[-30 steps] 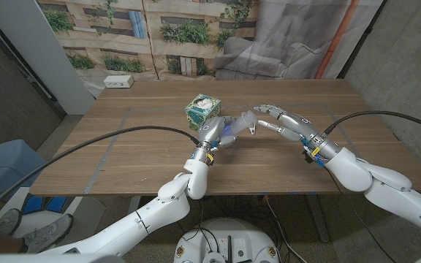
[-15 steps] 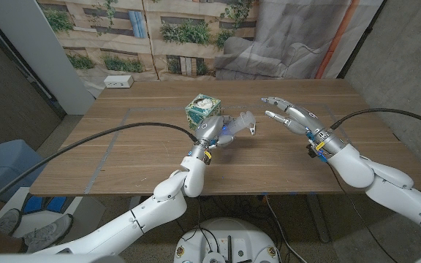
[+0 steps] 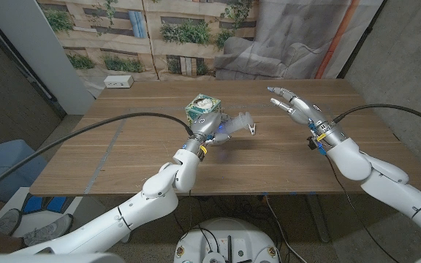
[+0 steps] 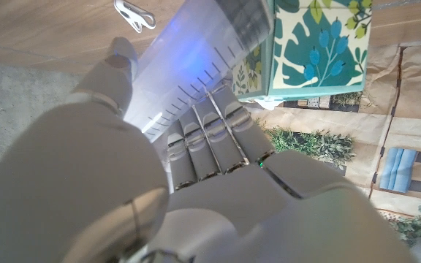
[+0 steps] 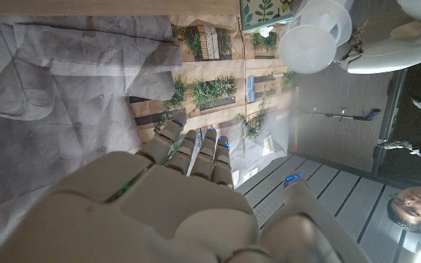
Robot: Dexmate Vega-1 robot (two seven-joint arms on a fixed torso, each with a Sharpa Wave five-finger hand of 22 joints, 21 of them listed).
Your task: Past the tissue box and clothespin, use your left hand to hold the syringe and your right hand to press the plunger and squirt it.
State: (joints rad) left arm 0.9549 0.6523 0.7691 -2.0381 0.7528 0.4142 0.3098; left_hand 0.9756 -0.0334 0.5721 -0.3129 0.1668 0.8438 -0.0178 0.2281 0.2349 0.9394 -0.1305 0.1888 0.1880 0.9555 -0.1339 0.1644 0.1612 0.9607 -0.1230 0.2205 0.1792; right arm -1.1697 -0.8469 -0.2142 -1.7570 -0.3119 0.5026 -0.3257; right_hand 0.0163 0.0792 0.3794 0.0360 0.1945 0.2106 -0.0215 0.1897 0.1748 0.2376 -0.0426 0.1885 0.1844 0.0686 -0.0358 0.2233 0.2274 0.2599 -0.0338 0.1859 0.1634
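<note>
Over the last second the right hand [image 3: 292, 104] has drawn back from the syringe [image 3: 237, 123] toward the table's far right side; it hangs empty with fingers spread. This suggests the plunger press is finished or a fresh approach is being set up. The left hand [image 3: 209, 131] grips the syringe barrel [image 4: 188, 80] above the wooden table [image 3: 123, 139], just beside the tissue box [image 3: 202, 108]. The clothespin [image 3: 254, 128] lies near the syringe's end, well apart from the right hand.

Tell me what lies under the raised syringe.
Under the clear plastic syringe held by the left hand lie bare wooden table and a small white clothespin. Its fingers cover the barrel's front.
</note>
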